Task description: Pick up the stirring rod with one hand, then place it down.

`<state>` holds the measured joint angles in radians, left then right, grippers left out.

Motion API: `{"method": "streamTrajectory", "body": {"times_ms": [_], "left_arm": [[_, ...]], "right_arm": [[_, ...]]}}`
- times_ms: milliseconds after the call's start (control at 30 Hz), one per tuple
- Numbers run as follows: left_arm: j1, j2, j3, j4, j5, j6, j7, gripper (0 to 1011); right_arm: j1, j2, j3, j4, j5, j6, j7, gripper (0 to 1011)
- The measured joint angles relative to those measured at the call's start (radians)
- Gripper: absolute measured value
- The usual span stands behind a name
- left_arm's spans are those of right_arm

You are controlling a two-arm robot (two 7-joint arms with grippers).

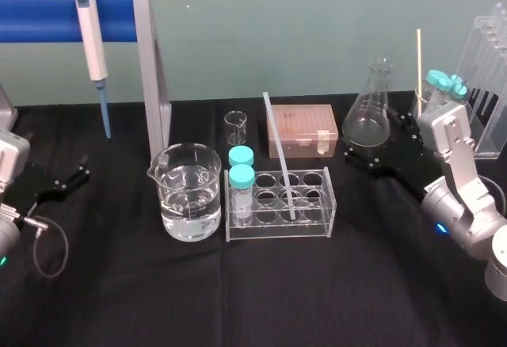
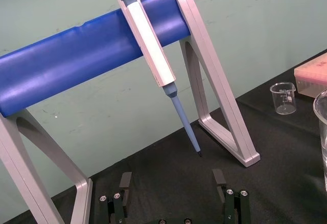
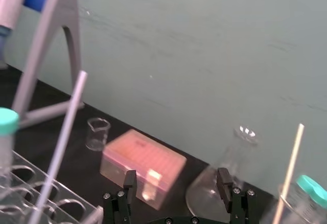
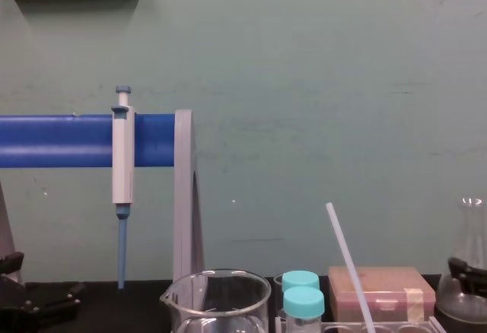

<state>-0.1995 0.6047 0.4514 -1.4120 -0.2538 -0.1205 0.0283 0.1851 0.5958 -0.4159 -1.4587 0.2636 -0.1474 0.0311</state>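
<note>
The right gripper (image 3: 176, 182) hovers toward the bench's back right, fingers spread wide, just beside the flask (image 1: 368, 113). The left gripper (image 2: 172, 182), also spread, sits idle at the bench's left edge. The stirring rod (image 1: 279, 153) stands tilted in the tube rack (image 1: 321, 228) at the middle of the bench, its top leaning toward the back edge, next to a beaker (image 1: 207, 174) of water. It looks light, stiff and slick (probably brittle too). A gentle pinch on its bare upper length, well above the rack, seems wisest.
</note>
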Motion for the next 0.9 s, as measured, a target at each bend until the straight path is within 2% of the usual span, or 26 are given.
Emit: {"method": "streamTrajectory", "body": {"times_ms": [400, 633, 900], "left_arm": [[0.0, 0.0, 0.0, 0.0, 0.0, 0.0, 0.0, 1000], [0.0, 0.0, 0.0, 0.0, 0.0, 0.0, 0.0, 1000], [0.0, 0.0, 0.0, 0.0, 0.0, 0.0, 0.0, 1000]], "right_arm": [[0.034, -0.04, 0.0, 0.014, 0.019, -0.039, 0.106, 1003], [0.068, -0.063, -0.008, 0.048, 0.042, -0.057, 0.205, 1003], [0.101, -0.09, -0.012, 0.085, 0.049, -0.063, 0.268, 1003]]}}
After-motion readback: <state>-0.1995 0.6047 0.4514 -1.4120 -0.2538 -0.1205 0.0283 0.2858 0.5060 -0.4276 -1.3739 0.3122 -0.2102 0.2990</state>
